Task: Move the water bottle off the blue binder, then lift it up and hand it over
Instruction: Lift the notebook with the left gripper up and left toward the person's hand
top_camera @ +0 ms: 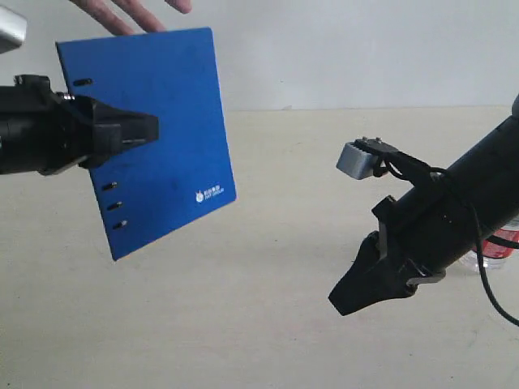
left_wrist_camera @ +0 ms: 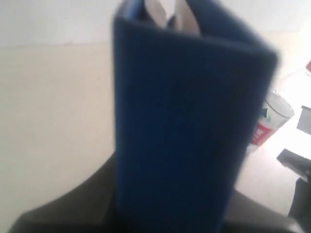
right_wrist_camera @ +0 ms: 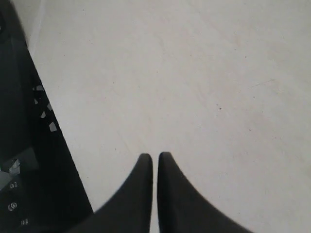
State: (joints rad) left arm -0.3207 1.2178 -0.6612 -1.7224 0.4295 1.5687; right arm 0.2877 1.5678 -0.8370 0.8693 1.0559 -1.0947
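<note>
Okay, closest to the camera your right gripper [top_camera: 340, 300] is hanging over the bare table [top_camera: 243, 340], tips pinched together with nothing between them. Just behind that arm the water bottle [top_camera: 496, 247] is standing on the table, mostly hidden. So it's already off the binder and well apart from it.

Further back on the left, your left gripper [top_camera: 146, 130] is clamping the blue binder [top_camera: 174, 154] by its slotted spine edge and holding it up in the air, tilted, cover facing the camera. Right at the back a person's hand [top_camera: 134, 12] is hovering at the binder's top edge, and I can't tell if it's touching.

My read is you're doing the handover now. You want to be holding that left arm steady and not loosening until the hand is clearly gripping the top edge. Then open slowly so nothing's dropping.

Pose-wise, the left arm is sitting roughly level, reaching in from the left. The right one is sloping down from the right edge, low and out of the way.
</note>
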